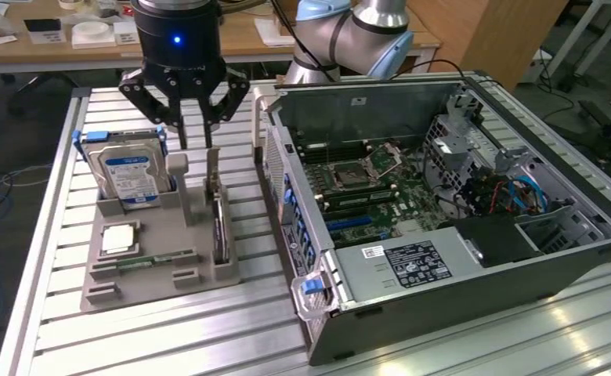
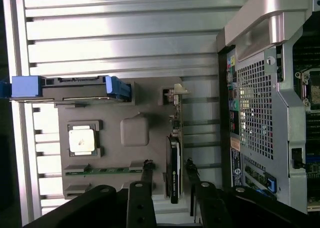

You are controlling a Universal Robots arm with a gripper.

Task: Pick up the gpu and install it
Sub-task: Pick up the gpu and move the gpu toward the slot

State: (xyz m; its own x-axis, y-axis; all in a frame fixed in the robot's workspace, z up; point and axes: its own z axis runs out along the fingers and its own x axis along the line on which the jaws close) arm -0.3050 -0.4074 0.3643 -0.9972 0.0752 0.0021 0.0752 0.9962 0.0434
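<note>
The gpu point(image 1: 218, 223) stands on its long edge in a slot of the grey holder tray point(image 1: 149, 282), on the side nearest the computer case. From the wrist view it is edge-on: a thin dark card point(image 2: 174, 173) with its silver bracket point(image 2: 175, 94) at one end. My gripper point(image 1: 196, 143) hangs open above the tray's far end, over the gpu's line and apart from it. In the wrist view the gripper point(image 2: 168, 164) has one finger point(image 2: 146, 174) on each side of the card, holding nothing.
The tray also holds a silver hard drive point(image 1: 128, 168) in a blue frame, a square processor point(image 1: 121, 237) and a green memory stick point(image 1: 154, 259). The open computer case point(image 1: 442, 196) lies at the exterior view's right, motherboard point(image 1: 363, 188) exposed. Its perforated rear panel point(image 2: 255, 108) is close beside the tray.
</note>
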